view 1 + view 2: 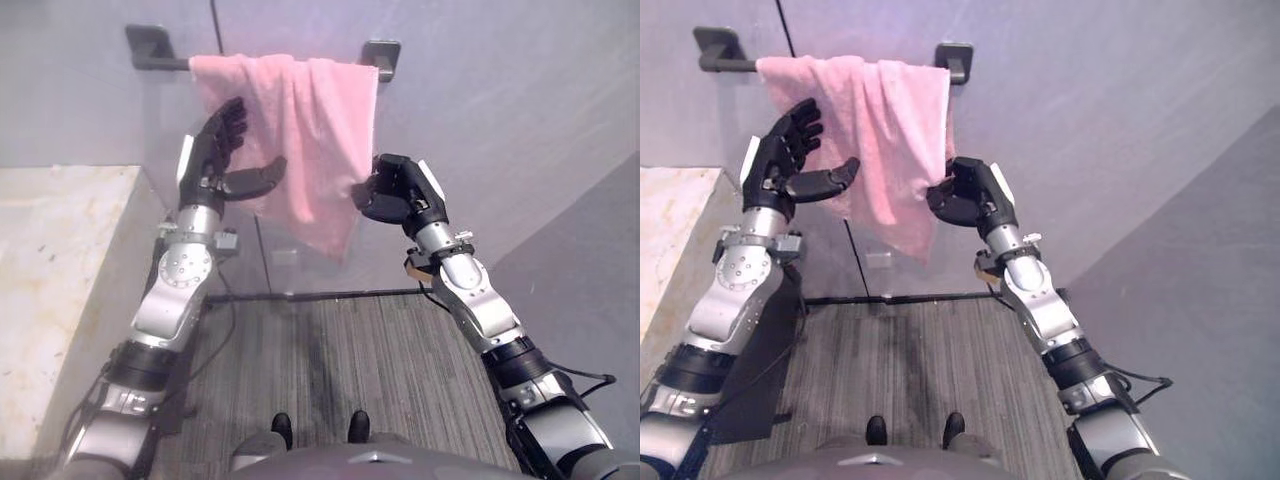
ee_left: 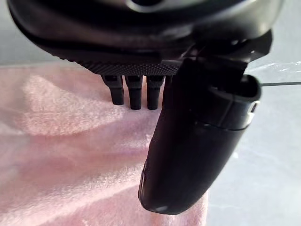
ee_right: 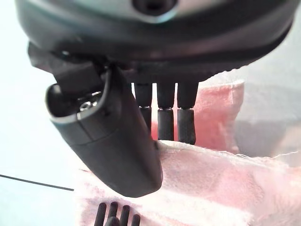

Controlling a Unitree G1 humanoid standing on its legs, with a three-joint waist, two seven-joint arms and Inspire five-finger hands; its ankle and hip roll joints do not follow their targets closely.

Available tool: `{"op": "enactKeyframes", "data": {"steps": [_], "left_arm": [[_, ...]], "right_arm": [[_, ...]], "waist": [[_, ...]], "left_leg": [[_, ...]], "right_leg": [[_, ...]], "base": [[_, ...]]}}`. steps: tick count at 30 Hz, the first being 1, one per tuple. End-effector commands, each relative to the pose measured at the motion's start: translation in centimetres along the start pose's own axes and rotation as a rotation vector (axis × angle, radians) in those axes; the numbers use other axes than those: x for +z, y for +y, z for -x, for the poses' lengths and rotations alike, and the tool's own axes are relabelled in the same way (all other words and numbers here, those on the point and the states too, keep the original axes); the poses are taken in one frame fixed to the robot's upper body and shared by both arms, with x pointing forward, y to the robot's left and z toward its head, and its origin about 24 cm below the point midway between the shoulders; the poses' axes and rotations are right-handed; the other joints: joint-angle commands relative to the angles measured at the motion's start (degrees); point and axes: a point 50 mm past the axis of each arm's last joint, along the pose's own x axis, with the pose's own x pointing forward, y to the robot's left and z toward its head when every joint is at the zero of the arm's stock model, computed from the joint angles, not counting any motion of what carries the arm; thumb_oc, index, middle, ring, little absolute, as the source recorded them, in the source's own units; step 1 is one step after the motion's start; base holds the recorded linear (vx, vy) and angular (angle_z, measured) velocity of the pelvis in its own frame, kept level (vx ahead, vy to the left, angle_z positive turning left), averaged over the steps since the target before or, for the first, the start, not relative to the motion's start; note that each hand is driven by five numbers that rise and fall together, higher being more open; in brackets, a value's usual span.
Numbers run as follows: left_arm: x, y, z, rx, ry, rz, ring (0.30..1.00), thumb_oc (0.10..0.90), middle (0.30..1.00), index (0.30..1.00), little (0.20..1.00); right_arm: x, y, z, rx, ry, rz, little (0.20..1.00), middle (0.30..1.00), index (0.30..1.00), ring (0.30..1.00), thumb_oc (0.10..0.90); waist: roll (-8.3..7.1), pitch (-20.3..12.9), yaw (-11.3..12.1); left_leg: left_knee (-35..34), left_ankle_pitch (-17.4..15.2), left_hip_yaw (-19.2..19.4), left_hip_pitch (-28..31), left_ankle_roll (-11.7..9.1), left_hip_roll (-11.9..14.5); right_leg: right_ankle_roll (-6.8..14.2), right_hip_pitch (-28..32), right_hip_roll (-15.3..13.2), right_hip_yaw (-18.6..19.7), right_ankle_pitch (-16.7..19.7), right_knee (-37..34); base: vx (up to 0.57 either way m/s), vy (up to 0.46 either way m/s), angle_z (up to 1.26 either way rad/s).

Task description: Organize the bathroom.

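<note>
A pink towel (image 1: 885,140) is draped over a black wall bar (image 1: 725,62); its right edge is pinched by the right hand (image 1: 965,195), while the left hand (image 1: 785,155) is held open against it.

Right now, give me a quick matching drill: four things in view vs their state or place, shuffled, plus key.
1. towel
2. towel bar
3. left hand
4. right hand

A. fixed to the wall
B. pinching the towel's edge
C. draped over the bar
D. open, fingers straight, at the towel's face

Pairs: 1-C, 2-A, 3-D, 4-B
</note>
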Motion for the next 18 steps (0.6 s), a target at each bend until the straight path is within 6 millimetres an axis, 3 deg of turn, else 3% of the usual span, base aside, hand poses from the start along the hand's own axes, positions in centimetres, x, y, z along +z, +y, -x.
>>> {"op": "enactKeyframes", "data": {"steps": [1,6,9,18], "left_arm": [[3.1,1.4,-2.7,0.133,-0.182,-0.074,0.900,0.800,0.900,0.900,0.900],[3.3,3.3,-2.5,0.307,-0.208,-0.102,0.900,0.800,0.900,0.900,0.900],[3.1,3.4,-1.2,0.349,-0.203,-0.099,0.900,0.800,0.900,0.900,0.900],[2.4,2.2,1.2,0.224,-0.159,-0.014,0.900,0.800,0.900,0.900,0.900]], "right_arm": [[4.7,0.3,-1.8,0.037,-0.250,0.042,0.300,0.300,0.300,0.300,0.400],[4.5,0.3,-1.6,0.034,-0.233,0.058,0.300,0.300,0.300,0.300,0.400],[4.1,0.3,-1.2,0.013,-0.222,0.059,0.300,0.300,0.300,0.300,0.400],[3.9,-0.4,-0.7,-0.036,-0.215,0.061,0.300,0.300,0.300,0.300,0.400]], "waist": [[2.27,-9.05,0.78],[2.07,-9.15,0.70],[1.69,-8.79,1.45],[0.96,-7.91,3.16]], "left_leg": [[-0.17,-3.07,2.48,0.67,-0.97,1.64],[-0.17,-3.10,2.64,0.66,-1.00,1.53],[-0.17,-3.21,2.36,0.73,-0.94,1.49],[-0.17,-3.35,1.39,1.08,-0.82,1.38]], "right_leg": [[6.20,0.56,-5.49,-3.42,1.06,0.59],[6.06,0.57,-5.35,-3.24,0.72,0.30],[6.01,0.83,-5.40,-3.62,0.31,0.28],[5.86,1.51,-5.46,-4.25,0.16,0.82]], "base": [[0.02,0.006,-0.05],[0.00,0.000,0.00],[0.00,0.000,0.00],[0.00,-0.008,0.01]]}}
